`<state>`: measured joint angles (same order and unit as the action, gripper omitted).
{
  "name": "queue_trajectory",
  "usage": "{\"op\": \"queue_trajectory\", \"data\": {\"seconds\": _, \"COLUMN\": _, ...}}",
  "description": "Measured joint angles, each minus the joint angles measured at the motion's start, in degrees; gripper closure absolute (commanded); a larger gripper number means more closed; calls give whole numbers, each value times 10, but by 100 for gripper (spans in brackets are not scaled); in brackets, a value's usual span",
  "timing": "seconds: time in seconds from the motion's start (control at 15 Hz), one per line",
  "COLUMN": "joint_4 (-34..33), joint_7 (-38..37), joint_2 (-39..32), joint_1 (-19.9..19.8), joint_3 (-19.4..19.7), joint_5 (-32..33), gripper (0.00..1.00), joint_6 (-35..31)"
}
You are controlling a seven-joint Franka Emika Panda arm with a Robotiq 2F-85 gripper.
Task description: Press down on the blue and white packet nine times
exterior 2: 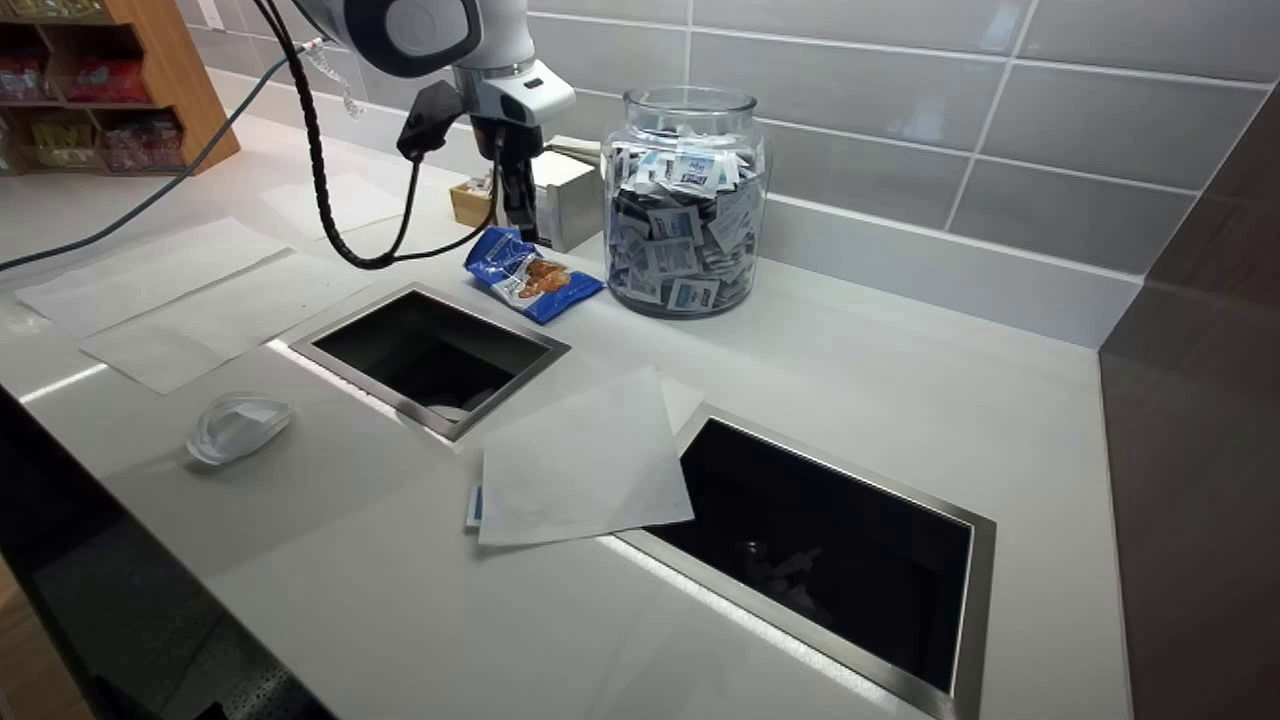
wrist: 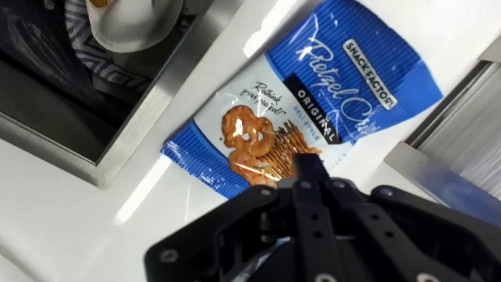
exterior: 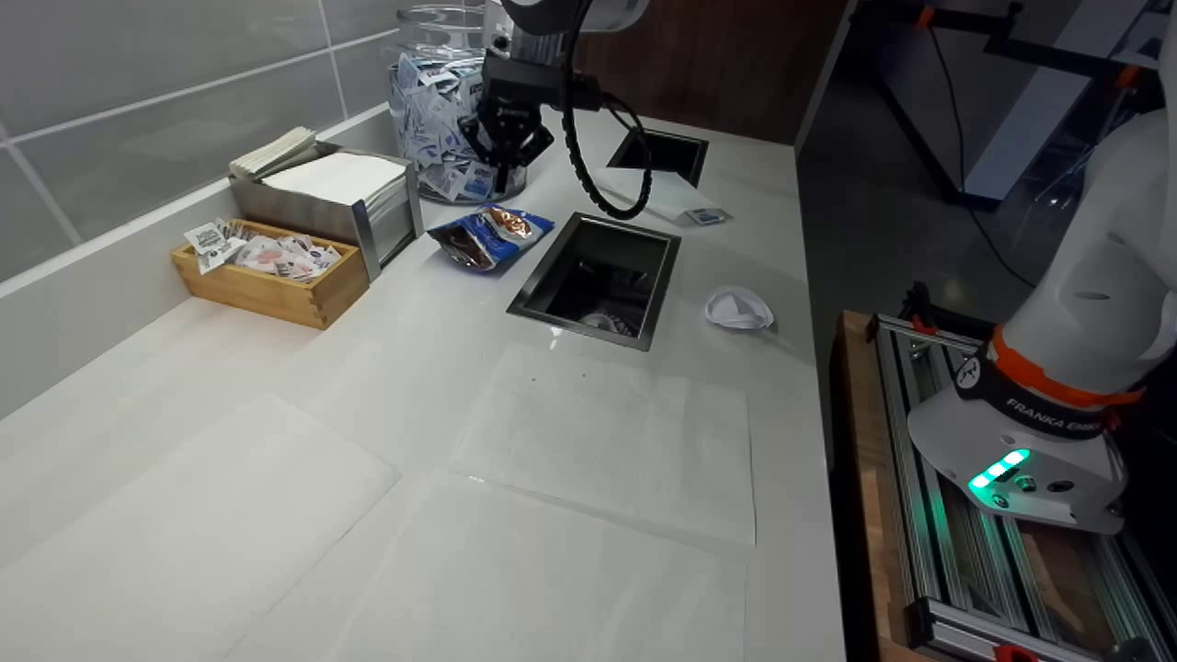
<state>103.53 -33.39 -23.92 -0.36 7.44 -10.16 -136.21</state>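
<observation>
The blue and white packet is a pretzel snack bag lying on the white counter. It shows in an exterior view beside the glass jar, and it fills the upper middle of the wrist view. My gripper is shut with its fingertips together and nothing seen between them. In the wrist view the fingertips overlap the packet's edge by the pretzel picture and hide part of it. In both exterior views the gripper points down close to the packet, seemingly just above it; contact cannot be told.
A square bin opening lies right beside the packet. A napkin holder, a wooden packet box and a glass jar of sachets stand near the wall. Another bin opening is partly covered by white paper.
</observation>
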Motion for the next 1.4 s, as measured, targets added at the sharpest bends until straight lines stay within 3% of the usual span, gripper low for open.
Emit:
{"op": "queue_trajectory", "data": {"seconds": 0.47, "joint_4": 1, "joint_7": 4, "joint_2": -10, "joint_1": -4, "joint_3": 4, "joint_5": 2, "gripper": 100, "joint_6": -54}}
{"op": "queue_trajectory", "data": {"seconds": 1.4, "joint_4": -9, "joint_7": 26, "joint_2": -67, "joint_1": -25, "joint_3": -11, "joint_5": -37, "gripper": 100, "joint_6": -48}}
